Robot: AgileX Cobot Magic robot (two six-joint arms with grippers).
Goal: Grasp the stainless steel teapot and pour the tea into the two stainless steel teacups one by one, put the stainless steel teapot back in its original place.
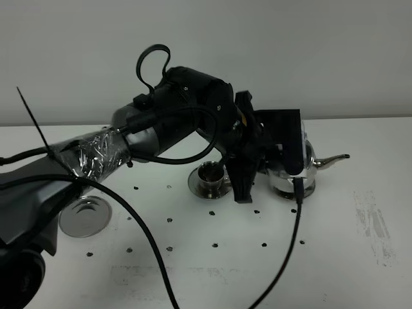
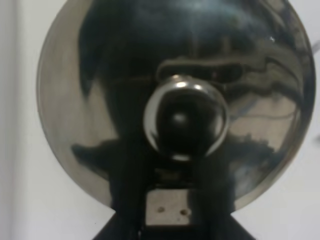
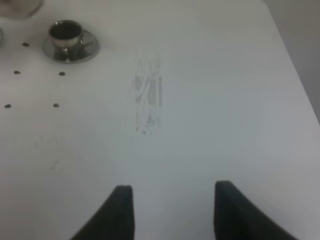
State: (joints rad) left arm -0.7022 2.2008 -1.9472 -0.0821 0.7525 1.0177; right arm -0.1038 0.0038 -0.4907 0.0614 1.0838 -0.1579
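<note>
The stainless steel teapot [image 1: 312, 161] is at the centre right with its spout pointing right. My left gripper [image 1: 277, 153] reaches across and is shut on its handle. The left wrist view looks straight down on the teapot's lid [image 2: 100, 100] and knob [image 2: 185, 117], with my left gripper [image 2: 167, 205] at the lid's rim. One teacup [image 1: 211, 174] stands on its saucer just left of the pot. The other teacup [image 1: 291, 188] shows right under the pot, and its inside looks dark [image 3: 66, 32]. My right gripper [image 3: 172, 195] hovers open over bare table.
An empty round steel saucer [image 1: 84, 215] lies at the left. The left arm [image 1: 96, 154] and its black cables [image 1: 154, 251] cross the table's middle. A scuffed patch [image 3: 147, 95] marks the white table [image 1: 360, 270] on the right, near the table's right edge.
</note>
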